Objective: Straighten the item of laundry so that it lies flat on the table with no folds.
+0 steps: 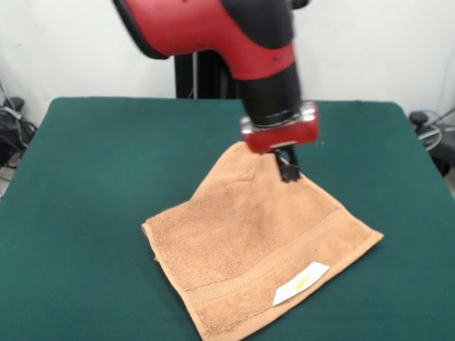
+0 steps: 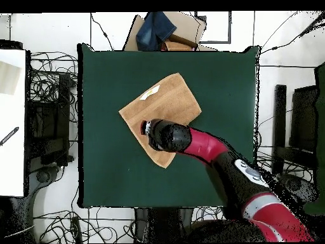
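Cloth of light orange-tan terry, a rectangular towel (image 1: 256, 256) with a white label (image 1: 301, 283), is spread near the middle of the dark green felt table (image 1: 92, 185), its far corner pinched up by the closed gripper (image 1: 287, 169), presumably so folds can be pulled out.

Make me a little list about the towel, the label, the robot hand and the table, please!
towel: orange-tan towel, far corner raised in a peak, the rest lying on the table
label: small white label with yellow print, near the towel's front edge
robot hand: gripper at the raised corner; whether it pinches the cloth cannot be told
table: dark green table, much bigger than the towel
flat yet: no
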### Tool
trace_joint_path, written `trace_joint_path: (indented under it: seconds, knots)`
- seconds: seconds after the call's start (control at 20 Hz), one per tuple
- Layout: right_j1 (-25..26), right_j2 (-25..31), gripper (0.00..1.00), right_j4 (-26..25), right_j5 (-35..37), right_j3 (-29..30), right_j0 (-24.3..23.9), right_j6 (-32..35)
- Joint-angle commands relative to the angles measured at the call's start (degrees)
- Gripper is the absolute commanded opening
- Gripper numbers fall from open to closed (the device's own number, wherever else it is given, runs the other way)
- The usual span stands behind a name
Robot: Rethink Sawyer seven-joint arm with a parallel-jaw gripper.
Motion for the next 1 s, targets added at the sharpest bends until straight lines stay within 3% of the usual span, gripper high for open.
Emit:
trace_joint_path:
  seconds: [0.05,0.25,0.45,1.0]
  knots:
    - [4.1,4.9,0.00,1.7,-2.6,4.7,-4.4,8.2]
    - [4.9,7.3,0.00,1.4,-6.7,8.0,-6.1,10.6]
    - [5.0,6.9,0.00,1.4,-8.8,8.3,-4.4,12.5]
    - [3.1,3.8,0.00,4.0,-5.3,6.0,-0.6,12.3]
